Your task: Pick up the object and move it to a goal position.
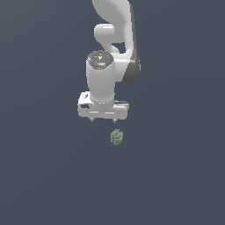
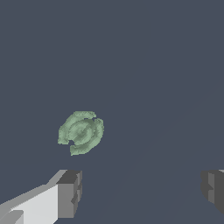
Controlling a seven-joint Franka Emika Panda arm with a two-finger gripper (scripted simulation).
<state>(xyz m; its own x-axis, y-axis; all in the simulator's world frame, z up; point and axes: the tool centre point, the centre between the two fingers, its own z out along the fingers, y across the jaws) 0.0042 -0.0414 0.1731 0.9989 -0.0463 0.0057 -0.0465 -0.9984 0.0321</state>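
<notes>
Exterior view shows the white gripper [image 1: 103, 119] hanging from the arm above a plain dark grey floor [image 1: 44, 176], with the object [image 1: 117, 137], a small bumpy pale green lump, lying on that floor just below the gripper and a little toward the exterior view's right of its middle. The two are apart; nothing touches the lump. In the wrist view the fingers [image 2: 69, 194] stand wide apart at opposite edges of the picture with bare floor between them, so the claw is open and holds nothing. The object [image 2: 81, 132] sits outside the gap between the fingertips, offset ahead of the line joining them and nearer to one finger than to the other. That offset is what the coming move turns on: by my reading the gripper must shift sideways and forward until the lump lies centred between the fingers before it goes down. The lump looks roughly round from above, only slightly longer one way, so I judge wrist turning matters little; it is far narrower than the open span, so clearance should be ample. No goal marker shows in either view, so where it must be carried cannot be told.
</notes>
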